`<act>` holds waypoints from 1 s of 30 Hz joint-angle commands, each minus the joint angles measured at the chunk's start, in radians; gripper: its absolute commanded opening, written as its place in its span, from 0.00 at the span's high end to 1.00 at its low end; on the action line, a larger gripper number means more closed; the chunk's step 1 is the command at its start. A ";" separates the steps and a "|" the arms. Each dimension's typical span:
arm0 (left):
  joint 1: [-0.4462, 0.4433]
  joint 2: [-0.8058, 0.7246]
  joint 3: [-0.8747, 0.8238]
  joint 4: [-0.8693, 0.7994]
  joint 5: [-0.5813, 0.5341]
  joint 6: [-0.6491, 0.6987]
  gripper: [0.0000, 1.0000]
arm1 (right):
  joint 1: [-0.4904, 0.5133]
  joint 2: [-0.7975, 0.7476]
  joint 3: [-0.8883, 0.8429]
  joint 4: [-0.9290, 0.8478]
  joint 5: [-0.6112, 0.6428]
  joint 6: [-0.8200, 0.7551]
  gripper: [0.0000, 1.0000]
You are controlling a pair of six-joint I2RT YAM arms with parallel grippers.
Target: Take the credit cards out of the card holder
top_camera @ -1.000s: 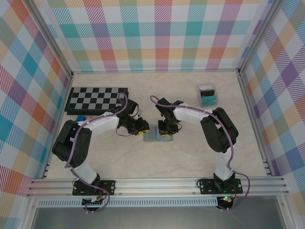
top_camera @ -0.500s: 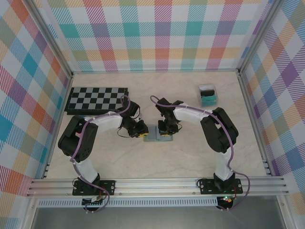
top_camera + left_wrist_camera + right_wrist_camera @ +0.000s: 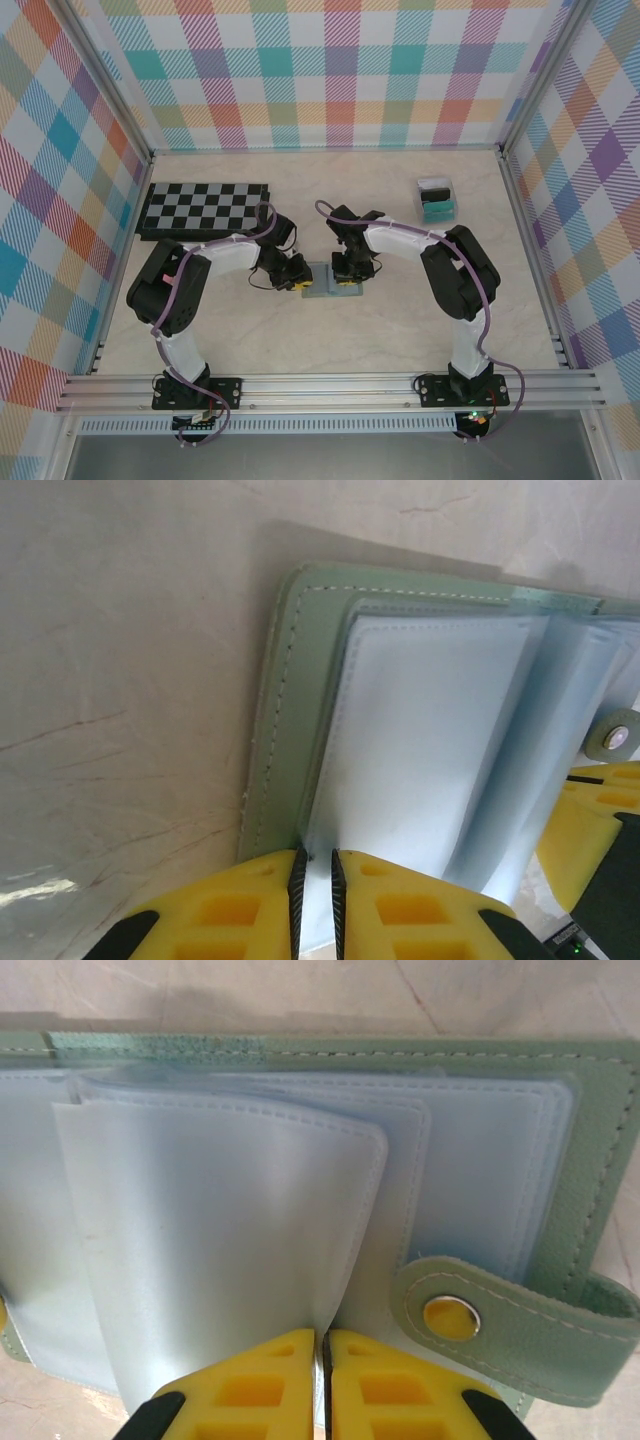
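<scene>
Top view: card holder (image 3: 333,283) lies open mid-table on the table (image 3: 400,330), between my two arms; left gripper (image 3: 299,281) sits at its left edge, right gripper (image 3: 348,277) over its right half; chessboard (image 3: 205,210) back left and clear box (image 3: 436,200) back right, both well apart from it.

Left wrist: my left gripper's yellow fingers (image 3: 230,920) are still slightly apart at the near edge of a pale blue inner sleeve (image 3: 430,740); the green cover lies flat on the table; tab clasp (image 3: 612,738) at far right, with a yellow finger of the right gripper just below it.

Right wrist: right gripper pinched tight on the edge of one translucent sleeve, which curves up off the stack; the tab clasp with its brass snap lies beside it on the right, on the sleeves.
</scene>
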 commanded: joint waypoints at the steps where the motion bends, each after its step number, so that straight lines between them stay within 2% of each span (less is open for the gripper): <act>1: -0.014 -0.002 0.014 -0.012 -0.057 -0.018 0.82 | 0.009 0.031 -0.017 0.005 -0.015 0.014 0.89; 5: -0.013 -0.012 0.014 -0.016 -0.076 -0.016 0.82 | 0.009 0.031 -0.017 0.004 -0.016 0.014 0.89; 16: -0.020 0.013 0.017 0.006 -0.033 -0.013 0.80 | 0.009 0.034 -0.017 0.006 -0.018 0.014 0.89; 22: -0.033 0.033 0.030 0.041 0.060 -0.004 0.76 | 0.009 0.039 -0.018 0.009 -0.025 0.014 0.89; 30: -0.043 0.029 0.047 0.052 0.103 0.016 0.77 | 0.009 0.037 -0.021 0.011 -0.026 0.014 0.89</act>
